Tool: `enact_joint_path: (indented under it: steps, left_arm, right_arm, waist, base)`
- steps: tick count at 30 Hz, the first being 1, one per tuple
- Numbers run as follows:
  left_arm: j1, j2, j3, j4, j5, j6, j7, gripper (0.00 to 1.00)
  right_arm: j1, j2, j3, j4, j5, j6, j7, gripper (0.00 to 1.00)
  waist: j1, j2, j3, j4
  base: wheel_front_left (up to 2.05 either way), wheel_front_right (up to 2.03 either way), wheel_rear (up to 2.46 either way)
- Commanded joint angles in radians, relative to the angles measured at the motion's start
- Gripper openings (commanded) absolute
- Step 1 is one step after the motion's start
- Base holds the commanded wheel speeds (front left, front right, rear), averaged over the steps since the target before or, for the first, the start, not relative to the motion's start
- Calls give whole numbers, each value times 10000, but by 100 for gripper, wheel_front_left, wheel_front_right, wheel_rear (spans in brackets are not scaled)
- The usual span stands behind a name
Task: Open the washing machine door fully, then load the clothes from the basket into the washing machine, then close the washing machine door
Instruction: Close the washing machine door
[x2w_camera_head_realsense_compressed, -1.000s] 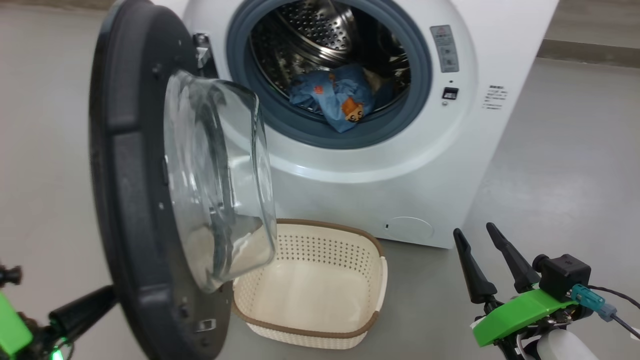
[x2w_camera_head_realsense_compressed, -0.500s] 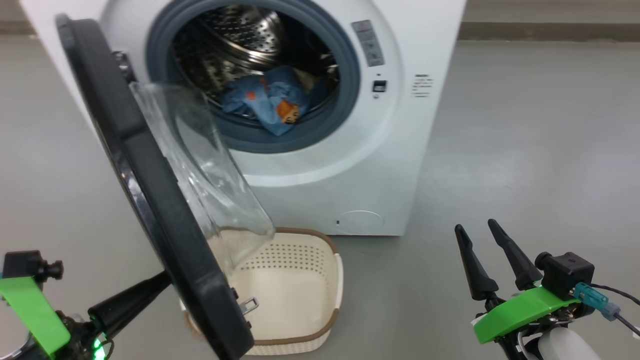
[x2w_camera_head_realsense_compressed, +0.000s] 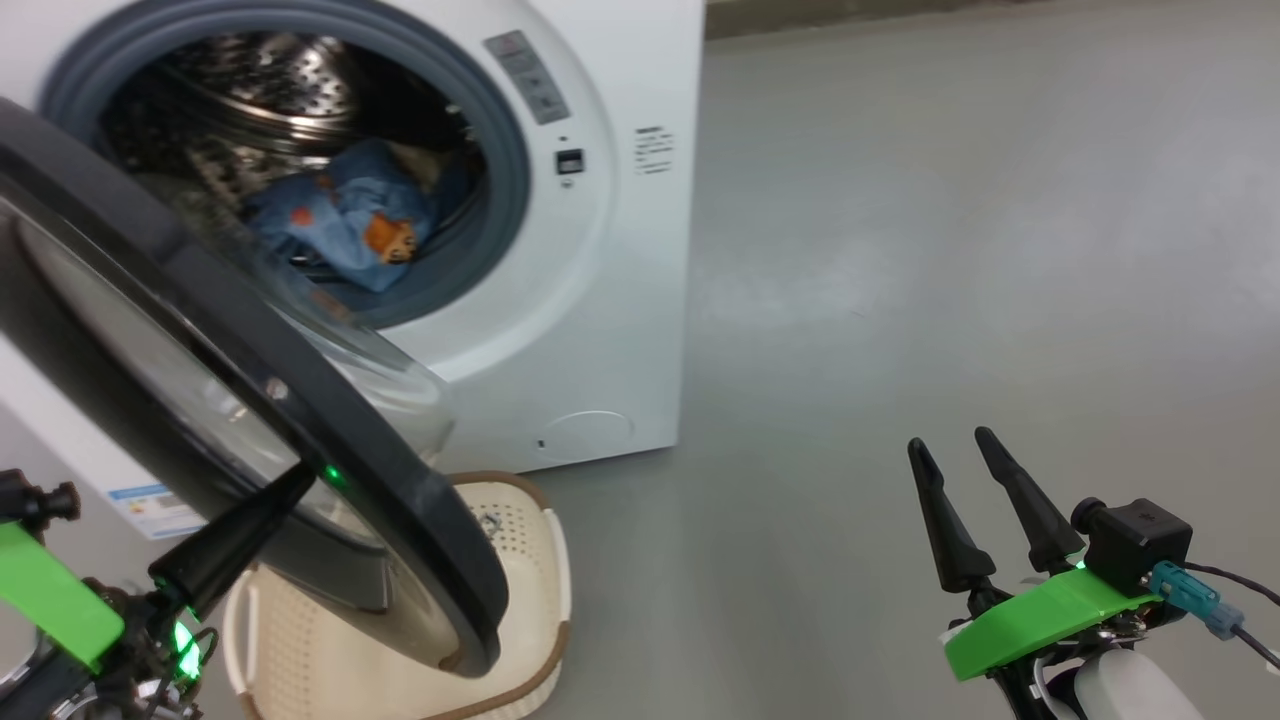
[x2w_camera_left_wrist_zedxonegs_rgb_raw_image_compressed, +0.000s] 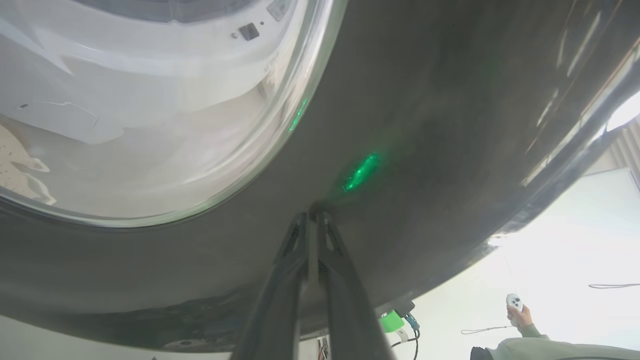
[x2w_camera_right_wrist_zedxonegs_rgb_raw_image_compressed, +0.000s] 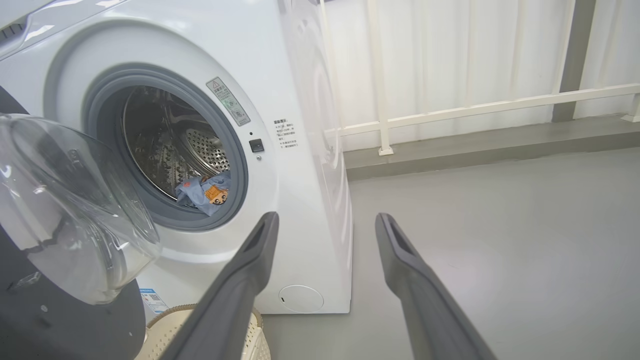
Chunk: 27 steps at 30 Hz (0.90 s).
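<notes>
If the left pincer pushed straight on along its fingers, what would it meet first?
The washing machine door, on its glossy black outer face; the shut left pincer seems to touch it with its tips.

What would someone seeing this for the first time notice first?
The big black washing machine door looms part open across the left of the head view, with the left gripper, fingers closed, against its outer face. Behind it, blue bear-print clothes lie in the steel drum, and the cream basket sits below the door.

Bright, even, soft-shadowed. Blown-out white past the washing machine door (x2w_camera_left_wrist_zedxonegs_rgb_raw_image_compressed: 450, 125); green glint (x2w_camera_left_wrist_zedxonegs_rgb_raw_image_compressed: 361, 172) on its gloss; fisheye-bent edges.
</notes>
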Motion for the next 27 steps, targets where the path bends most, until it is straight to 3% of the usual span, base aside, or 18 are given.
enact_joint_path:
  steps: [1,13,27]
  left_arm:
    - [-662,171,420,-150,106,-144,-115,0]
    - [-1024,310,569,91,167,-348,-184,0]
    - [-1080,244,591,338,399,-596,-407,0]
  right_arm:
    - [-57,34,104,-299,-84,75,-124,100]
    - [-113,260,-33,-407,-239,75,-124,100]
    - [-120,342,-85,-306,-287,75,-124,100]
  waist:
    - [0,-1,394,-810]
    - [0,-1,660,-1138]
    - [0,-1,507,-444]
  base:
    - [0,0,0]
    - [0,0,0]
    - [0,0,0]
